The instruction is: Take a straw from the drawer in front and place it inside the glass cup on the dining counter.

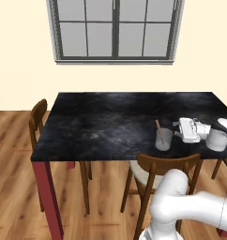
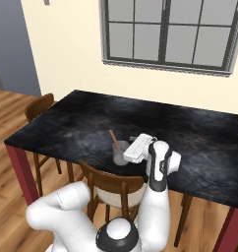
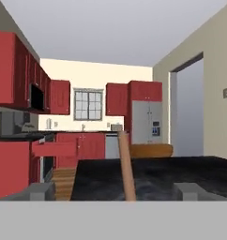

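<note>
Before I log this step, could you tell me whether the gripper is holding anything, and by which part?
Nothing is held. The gripper stands open beside the glass cup, and the straw leans free inside the cup, between the spread fingertips.

black marbled stone dining counter (image 1: 110, 122) on dark red legs, thin brownish-tan straw (image 1: 158, 126), translucent greyish-white glass cup (image 1: 163, 139), brown wooden chairs (image 1: 38, 122) with cream seat pad, warm wood-plank floor (image 1: 12, 187), pale cream wall, grey-framed window (image 1: 115, 30), red open drawer (image 3: 54, 149), red kitchen cabinets (image 3: 10, 70)
</note>
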